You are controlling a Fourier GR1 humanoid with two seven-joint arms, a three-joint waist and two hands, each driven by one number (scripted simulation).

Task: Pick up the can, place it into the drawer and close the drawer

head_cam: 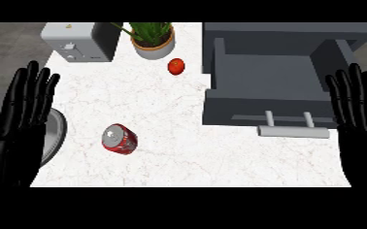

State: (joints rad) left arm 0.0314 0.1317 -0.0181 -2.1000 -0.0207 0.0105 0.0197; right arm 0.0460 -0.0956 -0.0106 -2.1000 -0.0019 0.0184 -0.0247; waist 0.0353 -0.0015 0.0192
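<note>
can [119, 139]: near-left tabletop [179, 126], well apart from open drawer [265, 77] at right | likely light, stiff, slick; grasp round red side | left robot hand [25, 111], right robot hand [349, 102]: fingers straight, empty

can [119, 139]: glossy red metal, silver top | counter [179, 121]: smooth white marble | drawer [269, 77]: matt grey

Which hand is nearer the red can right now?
Left. The left hand is open at the counter's left edge, a short way left of the can. The right hand is at the far right, past the open drawer.
</note>
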